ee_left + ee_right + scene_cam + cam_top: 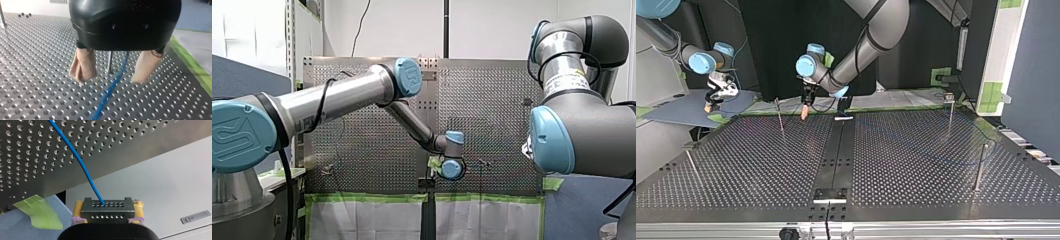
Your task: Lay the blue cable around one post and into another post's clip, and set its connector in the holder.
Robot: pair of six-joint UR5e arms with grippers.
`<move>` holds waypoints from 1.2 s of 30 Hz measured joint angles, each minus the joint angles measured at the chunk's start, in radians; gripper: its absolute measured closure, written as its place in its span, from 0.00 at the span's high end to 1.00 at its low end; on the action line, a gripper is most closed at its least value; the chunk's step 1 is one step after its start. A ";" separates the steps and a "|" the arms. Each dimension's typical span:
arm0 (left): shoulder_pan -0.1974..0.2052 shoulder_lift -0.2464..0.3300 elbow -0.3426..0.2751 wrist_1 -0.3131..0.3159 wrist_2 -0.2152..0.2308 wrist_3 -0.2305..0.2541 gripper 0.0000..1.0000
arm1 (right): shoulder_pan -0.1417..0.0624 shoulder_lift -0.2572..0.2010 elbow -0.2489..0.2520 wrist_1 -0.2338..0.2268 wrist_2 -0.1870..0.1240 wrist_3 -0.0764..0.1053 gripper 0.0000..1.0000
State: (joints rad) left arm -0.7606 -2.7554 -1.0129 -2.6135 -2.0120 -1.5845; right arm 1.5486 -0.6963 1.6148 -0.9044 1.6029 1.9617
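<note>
Low over the table, my left claw straddles the blue cable.

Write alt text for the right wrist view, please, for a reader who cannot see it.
My right arm's jaws, with yellow pads, are shut on a grey connector; the blue cable runs from it over the perforated table. Green tape lies near the table's edge.

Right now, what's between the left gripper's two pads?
In the left wrist view, the blue cable passes between the left gripper's open beige pads, with a thin metal post standing beside it.
</note>
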 joint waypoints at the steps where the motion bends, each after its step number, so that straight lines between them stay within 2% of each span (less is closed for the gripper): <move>1: 0.000 0.006 -0.006 -0.001 0.006 0.002 1.00 | 0.000 0.000 0.000 0.001 -0.001 0.000 0.00; 6: -0.001 0.031 -0.049 -0.023 0.044 0.029 1.00 | -0.001 0.000 0.000 0.010 -0.004 -0.005 0.00; 9: -0.003 0.034 -0.078 -0.048 0.052 0.052 1.00 | 0.000 0.001 0.000 0.012 -0.005 -0.007 0.00; 17: -0.004 0.037 -0.116 -0.117 0.015 0.111 1.00 | 0.001 0.002 0.000 0.013 -0.022 -0.007 0.00; 21: -0.012 0.051 -0.117 -0.151 0.006 0.118 1.00 | 0.001 0.002 0.000 0.011 -0.028 -0.006 0.00; 27: -0.032 0.084 -0.118 -0.200 0.016 0.122 1.00 | 0.002 0.004 0.000 0.009 -0.038 -0.006 0.00; 36: -0.053 0.095 -0.129 -0.210 0.052 0.118 1.00 | 0.002 0.006 0.000 0.002 -0.047 -0.001 0.00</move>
State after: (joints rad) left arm -0.8138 -2.6609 -1.1421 -2.8231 -1.9605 -1.4661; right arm 1.5503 -0.6901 1.6147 -0.9023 1.5562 1.9611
